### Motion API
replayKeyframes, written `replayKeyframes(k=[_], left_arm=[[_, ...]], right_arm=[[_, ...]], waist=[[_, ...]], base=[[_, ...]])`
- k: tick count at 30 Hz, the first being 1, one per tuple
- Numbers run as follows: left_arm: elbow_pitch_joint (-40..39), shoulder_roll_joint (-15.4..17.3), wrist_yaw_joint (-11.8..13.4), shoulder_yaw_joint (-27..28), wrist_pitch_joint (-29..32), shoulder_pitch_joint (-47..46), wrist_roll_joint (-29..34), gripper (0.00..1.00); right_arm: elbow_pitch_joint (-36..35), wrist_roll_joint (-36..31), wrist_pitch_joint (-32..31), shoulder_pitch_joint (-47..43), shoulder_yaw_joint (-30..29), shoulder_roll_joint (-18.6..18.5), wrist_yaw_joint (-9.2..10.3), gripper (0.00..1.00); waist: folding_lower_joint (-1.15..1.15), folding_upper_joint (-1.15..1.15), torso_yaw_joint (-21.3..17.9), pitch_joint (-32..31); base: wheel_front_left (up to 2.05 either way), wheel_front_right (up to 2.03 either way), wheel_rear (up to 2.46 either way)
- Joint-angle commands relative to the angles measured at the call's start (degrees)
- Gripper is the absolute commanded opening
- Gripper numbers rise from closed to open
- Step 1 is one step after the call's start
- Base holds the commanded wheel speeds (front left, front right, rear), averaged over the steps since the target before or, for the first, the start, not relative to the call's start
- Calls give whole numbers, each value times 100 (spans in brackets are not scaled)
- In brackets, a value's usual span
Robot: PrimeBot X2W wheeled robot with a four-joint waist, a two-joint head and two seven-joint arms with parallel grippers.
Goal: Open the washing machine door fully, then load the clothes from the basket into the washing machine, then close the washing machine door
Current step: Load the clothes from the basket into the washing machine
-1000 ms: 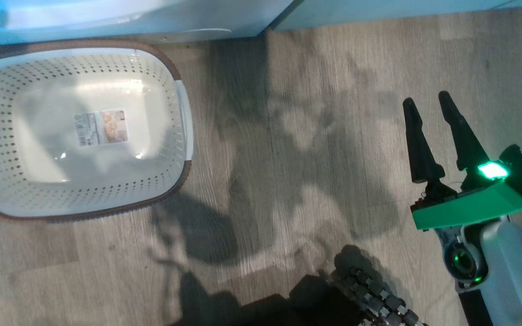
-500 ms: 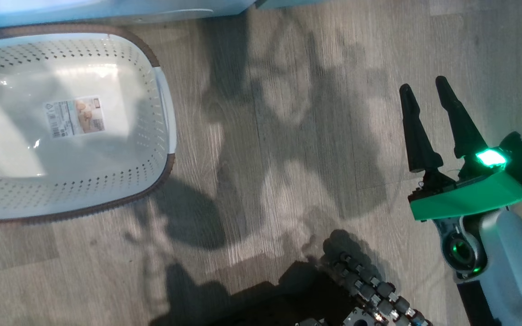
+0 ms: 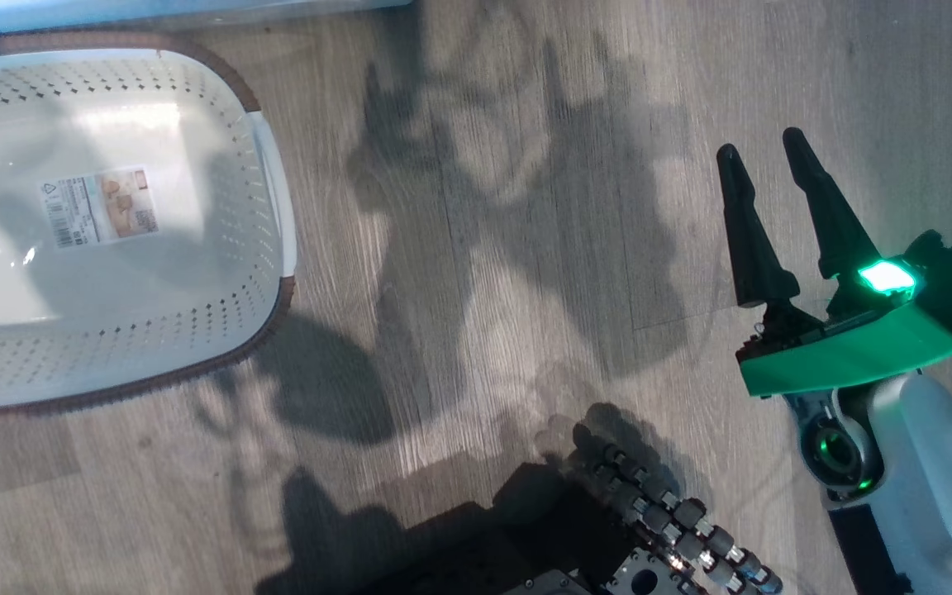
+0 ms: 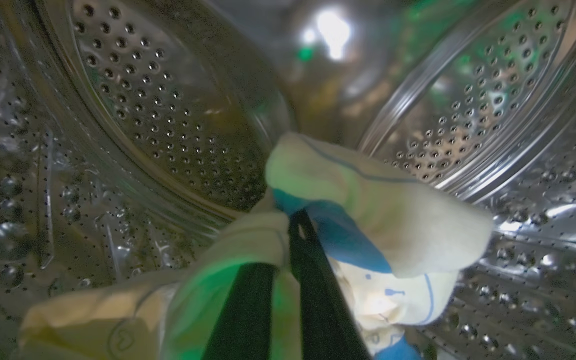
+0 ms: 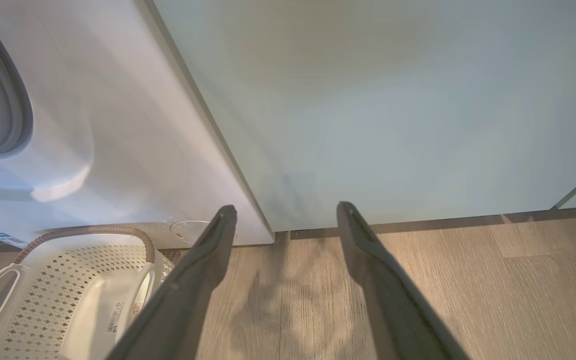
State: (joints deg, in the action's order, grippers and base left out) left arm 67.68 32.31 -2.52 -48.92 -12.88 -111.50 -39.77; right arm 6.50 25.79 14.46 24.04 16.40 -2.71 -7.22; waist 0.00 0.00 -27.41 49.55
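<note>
Head view: the right gripper [image 3: 761, 147] hangs over the wood floor [image 3: 484, 248], fingers spread and gripping nothing. The basket [image 3: 273, 190] sits well off to its left, a label on its bottom.

Left wrist view: the left gripper [image 4: 292, 232] is inside the steel drum [image 4: 168, 100], fingers pinched on the clothes [image 4: 393, 220] (pale yellow, with a blue piece [image 4: 340, 240] just past the tips).

Right wrist view: ahead of the spread fingers stands a pale cabinet [image 5: 368, 100]. The washing machine [image 5: 93, 125] is left of it, with the basket at its foot.

We've got the basket [image 3: 195, 322] on the floor [image 3: 484, 289] right in front of the washing machine [image 5: 93, 125], the clothes [image 4: 378, 225] inside its drum [image 4: 168, 100], and the cabinet [image 5: 393, 100] just to its right.
</note>
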Motion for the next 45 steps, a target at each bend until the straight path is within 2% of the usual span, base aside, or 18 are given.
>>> replayKeyframes(k=[1, 8, 10, 11, 12, 13, 29, 45], left_arm=[[-80, 70, 14, 110, -96, -345, 13, 0], [205, -1, -104, 168, -109, -129, -84, 0], [333, -70, -129, 181, 147, -45, -168, 38], [368, -111, -153, 179, 258, -19, -199, 49], [392, -144, -182, 173, 351, -7, -221, 83], [411, -175, -205, 164, 424, 0, -238, 100], [508, -491, -429, 63, 591, 503, -445, 100], [378, -747, -494, -31, 518, 1920, -867, 100]], right_arm=[[-174, 56, 54, -107, 58, -17, -26, 100], [-151, 49, 54, -106, 82, -17, -26, 100], [-132, 18, 54, -115, 92, -17, -26, 100], [-124, 4, 54, -117, 92, -17, -26, 100], [-114, -9, 54, -116, 87, -17, -26, 100], [-104, -20, 54, -111, 79, -17, -26, 100], [-68, -159, 54, -192, 5, -17, -26, 100], [28, -298, 54, -528, -165, -17, -26, 100]], waist=[[0, 0, -16, 25], [0, 0, -14, 36], [0, 0, 13, 13], [0, 0, 30, 2], [0, 0, 48, -9], [0, 0, 66, -22], [0, 0, 248, -440], [0, 0, 408, -1250]], base=[[0, 0, 0], [0, 0, 0], [0, 0, 0], [0, 0, 0], [0, 0, 0], [0, 0, 0], [0, 0, 0], [0, 0, 0]])
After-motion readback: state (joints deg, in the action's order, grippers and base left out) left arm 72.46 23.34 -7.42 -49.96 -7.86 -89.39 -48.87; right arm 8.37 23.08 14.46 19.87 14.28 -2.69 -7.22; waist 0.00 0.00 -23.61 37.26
